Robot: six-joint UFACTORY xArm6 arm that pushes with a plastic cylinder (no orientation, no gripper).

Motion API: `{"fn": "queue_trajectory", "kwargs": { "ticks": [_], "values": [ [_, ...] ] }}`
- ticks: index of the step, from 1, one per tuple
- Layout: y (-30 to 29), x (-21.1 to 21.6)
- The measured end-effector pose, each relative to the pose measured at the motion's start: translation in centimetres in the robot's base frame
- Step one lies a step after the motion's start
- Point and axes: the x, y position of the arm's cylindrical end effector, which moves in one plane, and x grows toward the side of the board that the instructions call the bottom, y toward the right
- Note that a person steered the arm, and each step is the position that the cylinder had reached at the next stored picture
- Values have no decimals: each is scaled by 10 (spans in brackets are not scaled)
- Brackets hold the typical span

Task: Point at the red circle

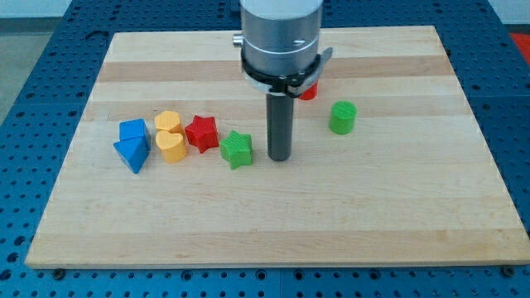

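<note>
The red circle [310, 89] is mostly hidden behind the arm's grey body near the view's top middle; only its right edge shows. My tip [279, 157] rests on the board just right of the green star [237, 149], below and left of the red circle. A green cylinder [342, 117] stands to the tip's upper right.
At the view's left lie a red star [201, 132], a yellow heart [171, 146], a yellow block [167, 122], a blue block [133, 131] and a blue triangle [132, 154]. The wooden board [373, 215] sits on a blue perforated table.
</note>
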Motion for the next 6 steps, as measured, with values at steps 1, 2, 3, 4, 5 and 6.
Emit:
{"fn": "queue_trajectory", "kwargs": {
  "ticks": [1, 2, 3, 4, 5, 6],
  "values": [
    [-25, 0],
    [-49, 0],
    [-52, 0],
    [-1, -11],
    [38, -55],
    [77, -108]
  ]
}}
